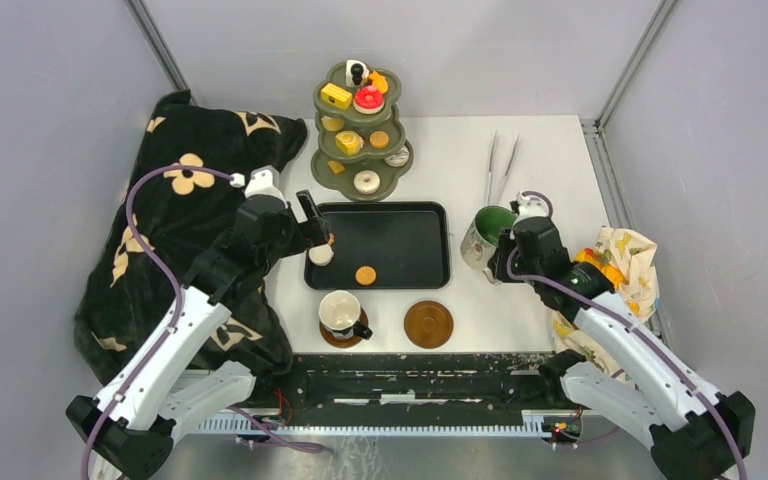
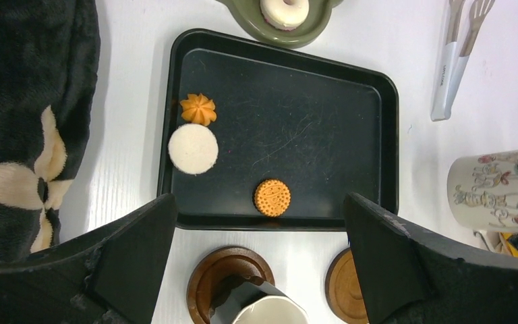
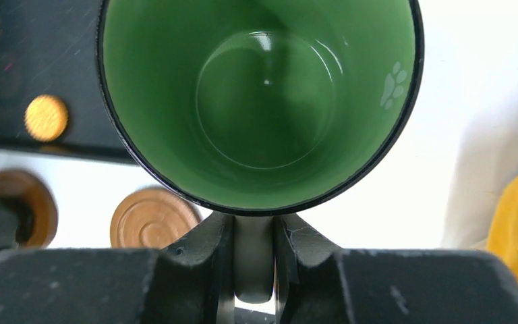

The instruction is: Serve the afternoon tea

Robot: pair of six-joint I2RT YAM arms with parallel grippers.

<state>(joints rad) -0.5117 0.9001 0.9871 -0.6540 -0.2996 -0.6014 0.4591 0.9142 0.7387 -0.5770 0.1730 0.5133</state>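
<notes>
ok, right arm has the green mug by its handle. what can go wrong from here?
1. The right fingers pinch only the thin handle; the green mug may swing or tilt when lifted.
2. The empty saucer sits close to the tray and the other mug; a drifting set-down could clip either.

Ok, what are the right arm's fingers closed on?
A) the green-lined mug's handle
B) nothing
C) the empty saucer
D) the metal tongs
A: in the right wrist view the right fingers pinch the handle of the green-lined mug from both sides.
</notes>
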